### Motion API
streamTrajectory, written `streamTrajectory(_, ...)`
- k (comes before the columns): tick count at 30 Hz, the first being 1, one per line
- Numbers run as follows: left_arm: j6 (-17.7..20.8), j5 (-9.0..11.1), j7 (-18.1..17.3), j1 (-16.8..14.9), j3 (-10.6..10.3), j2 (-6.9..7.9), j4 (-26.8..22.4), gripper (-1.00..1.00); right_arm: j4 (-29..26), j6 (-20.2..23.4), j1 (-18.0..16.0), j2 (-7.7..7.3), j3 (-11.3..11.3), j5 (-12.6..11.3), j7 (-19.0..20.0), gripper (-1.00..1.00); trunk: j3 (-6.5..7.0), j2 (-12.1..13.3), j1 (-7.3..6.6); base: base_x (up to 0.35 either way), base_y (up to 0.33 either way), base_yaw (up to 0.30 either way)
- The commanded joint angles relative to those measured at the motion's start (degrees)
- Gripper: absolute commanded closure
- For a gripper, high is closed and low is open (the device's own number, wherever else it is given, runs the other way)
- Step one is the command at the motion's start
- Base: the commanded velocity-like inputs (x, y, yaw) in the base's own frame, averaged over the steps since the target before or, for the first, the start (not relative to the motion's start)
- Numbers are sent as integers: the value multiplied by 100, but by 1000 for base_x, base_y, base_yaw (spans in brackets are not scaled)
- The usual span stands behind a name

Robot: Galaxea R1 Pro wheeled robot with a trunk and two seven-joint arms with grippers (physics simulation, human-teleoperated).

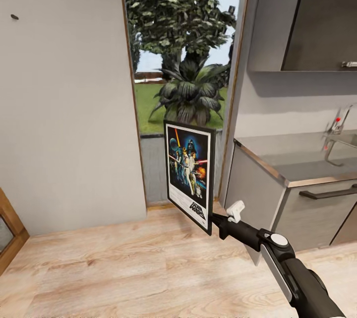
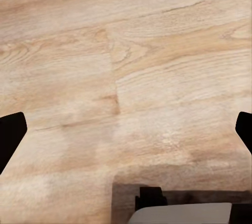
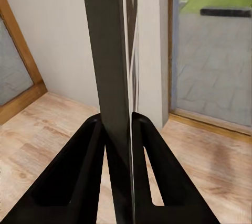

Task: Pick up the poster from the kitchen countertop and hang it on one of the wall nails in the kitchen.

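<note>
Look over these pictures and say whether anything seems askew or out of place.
Nothing looks damaged or spilled. The poster is off the countertop, held upright in mid-air by the right hand at its lower corner, far from the nail high on the wall.

A: What's cut off or hidden?
B: Right gripper (image 1: 214, 220): fingertips hidden behind the poster (image 1: 190, 173) lower corner in head view. In right wrist view the poster (image 3: 113, 77) is edge-on, art can't be read, top & bottom run out of frame.
A: Left gripper?
B: Just two dark finger bits (image 2: 10, 137) at the frame sides, rest cropped.
A: Counter?
B: Kitchen countertop (image 1: 277, 157) cut by right edge; faucet (image 1: 337, 134) partly out too.
A: Nail?
B: Wall nail (image 1: 14, 17) is a tiny dark dot, no detail. Poster small print too small to read.
</note>
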Motion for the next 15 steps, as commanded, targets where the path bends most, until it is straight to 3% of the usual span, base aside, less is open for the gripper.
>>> streamTrajectory(1,-10,-33,-34,2,28,-4,-7,-100,-2,64,-4,-4,6,-77,17,100,10,38,-22,0,0,0)
streamTrajectory(15,-10,-36,-34,2,32,1,-7,-100,1,60,-4,-4,-4,-77,13,100,253,600,-330,0,0,0)
